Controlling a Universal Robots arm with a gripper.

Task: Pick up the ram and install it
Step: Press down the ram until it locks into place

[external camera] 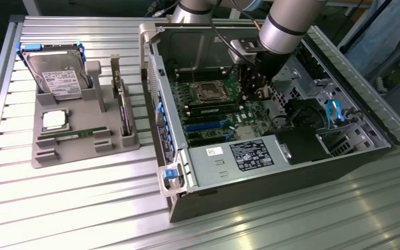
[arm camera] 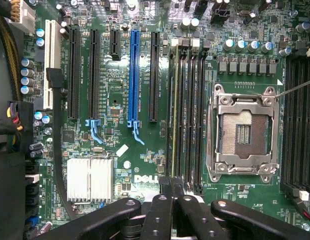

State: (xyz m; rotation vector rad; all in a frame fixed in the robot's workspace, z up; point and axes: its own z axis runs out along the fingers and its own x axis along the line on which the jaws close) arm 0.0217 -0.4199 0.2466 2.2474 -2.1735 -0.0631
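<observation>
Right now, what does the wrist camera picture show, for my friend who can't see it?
The shut gripper hangs over a green computer board, its tips at a row of long black memory slots. Beside them sits an empty square silver chip socket; a blue slot stands further off.

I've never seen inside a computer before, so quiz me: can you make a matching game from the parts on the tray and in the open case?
Things:
1. hard drive
2. silver CPU chip
3. CPU socket
4. long blue slot

Places or states:
A. empty, inside a square metal frame on the motherboard
B. lying flat on the grey tray
C. propped up, tilted, at one end of the grey tray
D. between black slots on the motherboard

Pairs: 1-C, 2-B, 3-A, 4-D
</observation>
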